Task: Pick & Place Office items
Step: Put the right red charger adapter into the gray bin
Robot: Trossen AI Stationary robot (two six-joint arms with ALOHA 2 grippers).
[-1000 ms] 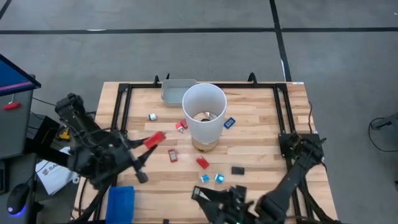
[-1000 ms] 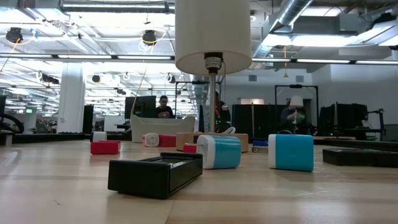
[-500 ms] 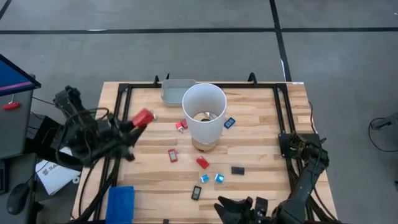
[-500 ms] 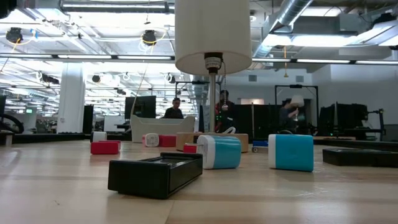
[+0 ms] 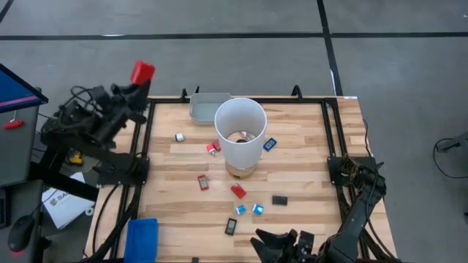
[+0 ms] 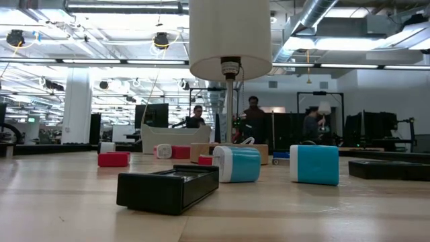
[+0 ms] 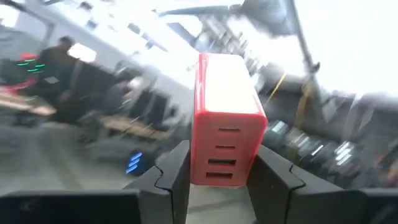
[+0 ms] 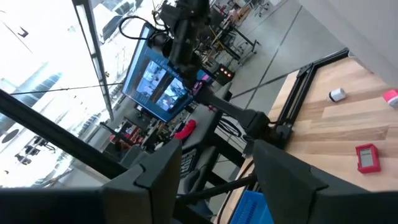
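Note:
My left gripper [image 5: 137,80] is raised beyond the table's far left corner and shut on a red block [image 5: 142,71], which fills the middle of the left wrist view as the red block [image 7: 225,118]. Small office items lie on the wooden table around the tall white cylinder [image 5: 240,133]: red pieces [image 5: 202,182] [image 5: 238,191], two light blue ones [image 5: 248,210] and black ones [image 5: 279,199] [image 5: 230,226]. My right gripper [image 5: 281,245] hangs at the table's near edge, open, with nothing between its fingers [image 8: 161,174]. My left gripper pinches the red block by its two long sides at the end nearest the wrist [image 7: 219,177], between its two fingers [image 7: 177,168]. The fingers slant upward along the block, which sticks out past their ends. The block is lifted clear of the table.
A grey tray [image 5: 207,106] stands at the far edge behind the cylinder. A blue tray [image 5: 142,237] lies at the near left corner. A black frame [image 5: 146,131] runs along the table's sides. In the low view a black piece [image 6: 168,188] and light blue pieces [image 6: 236,163] lie close.
My left gripper has swung from above the table's left part up and toward the far left corner, rolling as it went. It carries the red block, now past the table's far edge. My right gripper has shifted a little toward the right along the near edge.

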